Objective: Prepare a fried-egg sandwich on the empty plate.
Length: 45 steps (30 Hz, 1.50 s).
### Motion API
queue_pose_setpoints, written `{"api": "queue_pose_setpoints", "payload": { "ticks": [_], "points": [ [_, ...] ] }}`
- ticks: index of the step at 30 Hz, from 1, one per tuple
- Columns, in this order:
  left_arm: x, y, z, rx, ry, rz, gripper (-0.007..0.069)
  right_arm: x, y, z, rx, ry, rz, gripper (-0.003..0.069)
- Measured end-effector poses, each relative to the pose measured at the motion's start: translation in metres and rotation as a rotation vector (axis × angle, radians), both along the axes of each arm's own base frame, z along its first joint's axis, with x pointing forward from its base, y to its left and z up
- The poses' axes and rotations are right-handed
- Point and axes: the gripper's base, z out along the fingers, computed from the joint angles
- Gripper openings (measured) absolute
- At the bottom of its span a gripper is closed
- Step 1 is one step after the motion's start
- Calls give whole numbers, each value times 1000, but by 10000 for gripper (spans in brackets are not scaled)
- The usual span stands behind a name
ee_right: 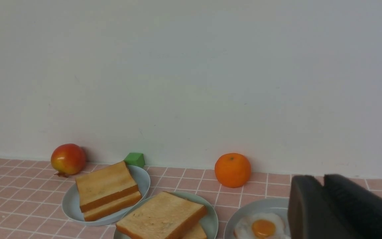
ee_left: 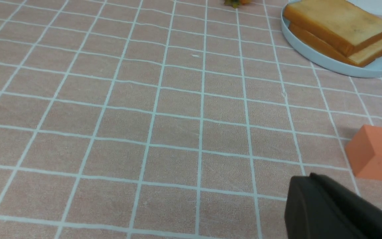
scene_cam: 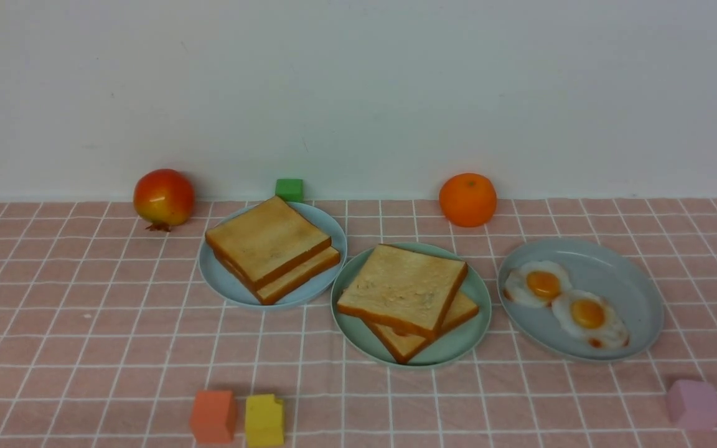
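Sandwich (scene_cam: pixel 405 297) stacked on green plate (scene_cam: pixel 477 292) (egg hidden between slices?). Assembly looks done; next, retreat. Grippers' (ee_left: pixel 340 212) (ee_right: pixel 340 209) finger state: left shut, right unclear.

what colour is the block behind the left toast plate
Green. The block shows best in the front view, against the wall behind the plate.

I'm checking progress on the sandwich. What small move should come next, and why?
Probably none beyond holding both arms back. Two toast slices already lie stacked on the green plate, and neither arm shows in the front view. Whether an egg sits between them is not clear. Two eggs lie on the oval plate.
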Motion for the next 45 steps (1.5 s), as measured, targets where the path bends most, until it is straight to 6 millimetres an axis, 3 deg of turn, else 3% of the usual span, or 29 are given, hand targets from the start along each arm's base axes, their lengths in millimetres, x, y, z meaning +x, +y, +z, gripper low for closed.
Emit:
{"api": "queue_pose_setpoints", "payload": {
  "ticks": [10, 16, 21, 23, 24, 27, 29, 30, 32, 45],
  "points": [
    [0, 0, 0, 1, -2, 0, 13, 0, 0, 0, -2, 0, 0, 121],
    [0, 0, 0, 1, -2, 0, 13, -3, -5, -3, -105, -31, -49, 131],
    [0, 0, 0, 1, -2, 0, 13, 0, -10, -31, -132, 18, -126, 135],
    [0, 0, 0, 1, -2, 0, 13, 3, -14, -58, -116, 82, -186, 136],
    [0, 0, 0, 1, -2, 0, 13, 3, -14, -60, -115, 83, -193, 136],
    [0, 0, 0, 1, -3, 0, 13, 6, -16, -106, -99, 173, -234, 138],
    [0, 0, 0, 1, -3, 0, 13, 7, -16, -120, -98, 195, -234, 140],
    [0, 0, 0, 2, -3, 0, 13, 9, -16, -141, -102, 243, -231, 144],
    [0, 0, 0, 2, -4, 0, 13, 9, -16, -161, -106, 326, -228, 149],
    [0, 0, 0, 2, -5, 0, 15, 9, -16, -161, -133, 316, -227, 163]
  ]
}}
